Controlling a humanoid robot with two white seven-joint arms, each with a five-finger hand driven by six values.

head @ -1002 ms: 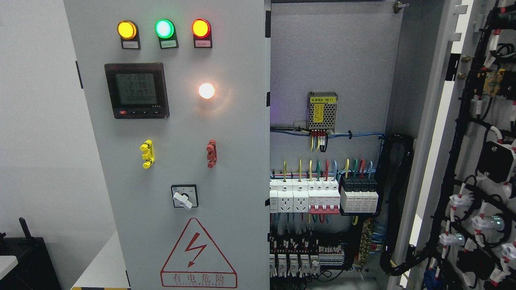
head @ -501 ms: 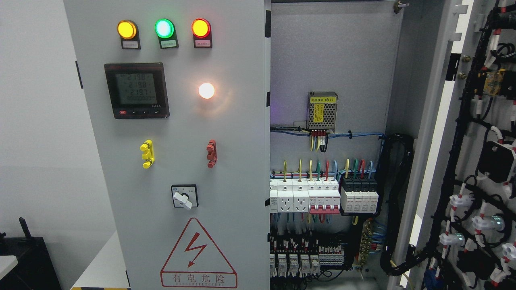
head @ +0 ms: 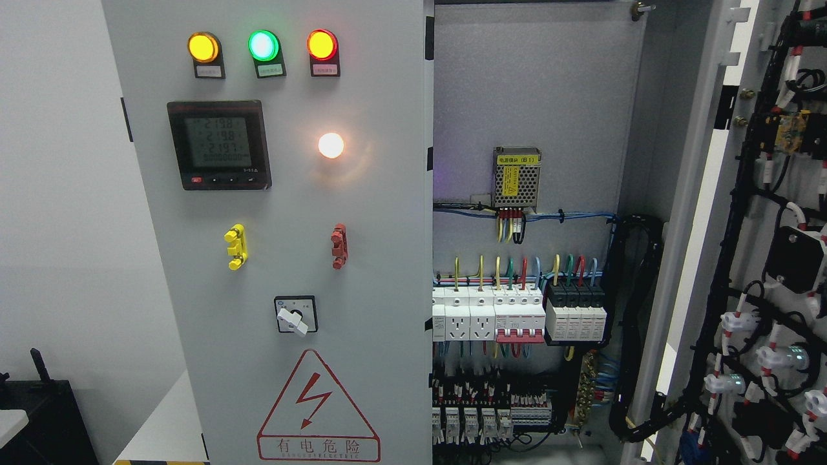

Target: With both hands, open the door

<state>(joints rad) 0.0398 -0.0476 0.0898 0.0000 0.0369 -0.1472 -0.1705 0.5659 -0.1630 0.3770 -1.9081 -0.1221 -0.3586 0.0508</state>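
Grey cabinet: left door [head: 284,258] closed, carrying three lit lamps [head: 263,46] along its top edge, a digital meter [head: 218,144], a rotary switch [head: 295,314] and a red warning triangle [head: 317,407] at its bottom edge. Right door [head: 762,258] swung wide open at the right edge, its wired inner face showing; breakers [head: 517,316] and a power supply [head: 516,170] exposed inside. Neither robot hand in view, so state of fingers cannot be told.

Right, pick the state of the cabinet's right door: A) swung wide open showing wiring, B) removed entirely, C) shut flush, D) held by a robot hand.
A: the right door stands swung outward, its inner wiring exposed, and the circuit breakers inside the cabinet show.
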